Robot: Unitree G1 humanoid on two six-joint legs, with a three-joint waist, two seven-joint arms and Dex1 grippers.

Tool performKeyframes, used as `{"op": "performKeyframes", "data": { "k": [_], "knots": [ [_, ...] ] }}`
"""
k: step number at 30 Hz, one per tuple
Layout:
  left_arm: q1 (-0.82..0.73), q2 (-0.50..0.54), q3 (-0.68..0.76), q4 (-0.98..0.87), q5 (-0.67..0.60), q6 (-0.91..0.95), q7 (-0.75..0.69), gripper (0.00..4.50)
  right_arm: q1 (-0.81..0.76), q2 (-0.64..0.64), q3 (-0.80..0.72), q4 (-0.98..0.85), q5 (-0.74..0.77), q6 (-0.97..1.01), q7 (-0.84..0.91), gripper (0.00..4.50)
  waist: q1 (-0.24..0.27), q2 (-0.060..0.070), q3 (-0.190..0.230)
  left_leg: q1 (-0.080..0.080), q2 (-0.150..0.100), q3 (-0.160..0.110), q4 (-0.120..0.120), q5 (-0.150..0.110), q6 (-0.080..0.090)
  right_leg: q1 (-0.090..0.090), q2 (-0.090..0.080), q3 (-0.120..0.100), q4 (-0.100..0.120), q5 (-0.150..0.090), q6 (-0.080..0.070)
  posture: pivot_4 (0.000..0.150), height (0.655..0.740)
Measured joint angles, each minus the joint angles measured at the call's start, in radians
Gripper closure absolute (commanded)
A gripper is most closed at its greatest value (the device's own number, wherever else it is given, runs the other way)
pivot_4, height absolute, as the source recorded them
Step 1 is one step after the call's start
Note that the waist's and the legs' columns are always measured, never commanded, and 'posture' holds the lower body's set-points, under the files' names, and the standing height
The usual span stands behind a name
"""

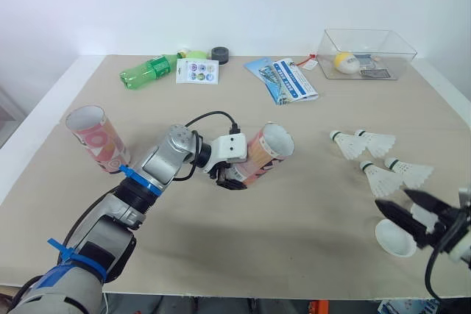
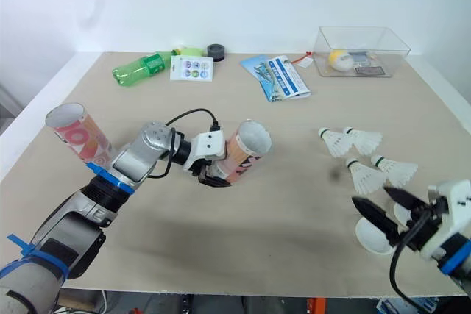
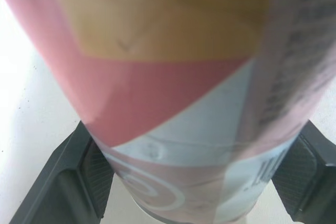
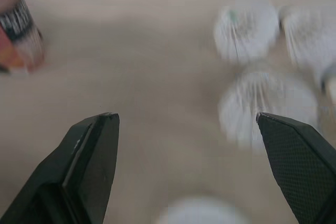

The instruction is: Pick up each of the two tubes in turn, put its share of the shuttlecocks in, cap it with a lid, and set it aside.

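- The right end effector (image 1: 391, 198) hovers at the lower right of the frame with its fingers spread wide and nothing between them.
- A white lid (image 1: 395, 239) lies just below it, close to the front edge of the surface (image 1: 294, 226). A careless sweep here could push the lid over that edge.
- Four shuttlecocks (image 1: 379, 178) lie in a tight cluster just above the right end effector, at right of centre. Because they lie so close, closing on one may knock its neighbour away or crush the feathers.
- The left end effector (image 1: 229, 179) sits at the centre of the frame, pinching the held tube (image 1: 265, 152) low on its body. In the left wrist view the pads (image 3: 97, 171) flank the tube on both sides.
- The held tube tilts with its open mouth toward the upper right. With so low a grip, I judge it could swing or slip when a shuttlecock is pressed in, and the cork would then miss the mouth.
- The second tube (image 1: 96, 137) stands at the far left, well apart, open and uncapped.
- A green bottle (image 1: 147, 71), leaflets (image 1: 283, 79) and a clear box (image 1: 368, 53) line the top of the frame.
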Motion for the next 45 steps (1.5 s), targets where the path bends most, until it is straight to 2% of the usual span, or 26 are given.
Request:
{"op": "performKeyframes", "data": {
  "k": [11,15,26,32,35,39,42,43,45],
  "knots": [
    [0.0,-0.039,-0.001,0.005,0.0,-0.003,0.015,0.81,-0.125,0.033,0.188,0.118,-0.066,-0.138,-0.059,0.03,0.006,0.0,0.0,-0.004,-0.003,-0.001,0.0,0.0,0.0,0.0,-0.002,0.0,-0.002,-0.002,0.003,0.15,0.74],
    [0.004,-0.039,-0.002,-0.009,0.0,0.003,0.017,0.81,-0.162,0.026,0.26,0.187,-0.134,-0.195,-0.075,0.03,0.006,0.001,0.0,-0.007,-0.005,-0.002,0.0,0.0,0.0,0.0,-0.003,0.0,-0.005,-0.001,0.005,0.15,0.74],
    [0.012,-0.037,-0.002,-0.018,0.001,0.006,0.024,0.81,-0.288,-0.008,0.332,0.358,-0.26,-0.315,-0.118,0.03,0.005,0.001,0.0,-0.007,-0.006,-0.003,0.0,0.0,0.0,0.0,-0.004,0.001,-0.008,0.002,0.01,0.15,0.74],
    [0.016,-0.036,-0.002,-0.024,0.0,0.007,0.033,0.81,-0.34,-0.008,0.365,0.405,-0.279,-0.333,-0.137,0.03,0.006,0.001,0.0,-0.008,-0.006,-0.003,0.001,0.0,0.0,0.0,-0.004,0.001,-0.008,0.003,0.012,0.15,0.74],
    [0.023,-0.034,-0.001,-0.031,-0.001,0.008,0.035,0.81,-0.343,-0.008,0.368,0.421,-0.286,-0.348,-0.138,1.4,0.006,0.001,0.0,-0.008,-0.006,-0.003,0.001,0.0,0.0,0.0,-0.004,0.001,-0.008,0.003,0.012,0.15,0.74],
    [0.024,-0.033,0.0,-0.033,0.0,0.008,0.036,0.81,-0.345,-0.008,0.368,0.432,-0.291,-0.361,-0.14,2.93,0.005,0.001,-0.001,-0.007,-0.006,-0.003,0.001,0.0,0.0,0.0,-0.004,0.001,-0.008,0.004,0.012,0.15,0.74],
    [0.024,-0.033,0.0,-0.033,0.001,0.007,0.036,0.81,-0.349,-0.008,0.368,0.449,-0.296,-0.373,-0.141,4.32,0.005,0.001,-0.001,-0.007,-0.006,-0.003,0.001,0.0,0.0,0.001,-0.004,0.001,-0.008,0.004,0.012,0.15,0.74],
    [0.024,-0.033,0.0,-0.032,0.001,0.007,0.036,0.81,-0.349,-0.008,0.368,0.452,-0.296,-0.378,-0.138,4.46,0.005,0.001,-0.001,-0.007,-0.006,-0.003,0.001,0.0,0.0,0.001,-0.004,0.001,-0.008,0.004,0.012,0.15,0.74],
    [0.024,-0.033,0.0,-0.032,0.002,0.006,0.036,0.81,-0.349,-0.009,0.368,0.454,-0.296,-0.383,-0.133,4.46,0.005,0.001,-0.001,-0.007,-0.006,-0.003,0.001,0.0,0.0,0.001,-0.004,0.001,-0.008,0.004,0.012,0.15,0.74]
  ]
}}
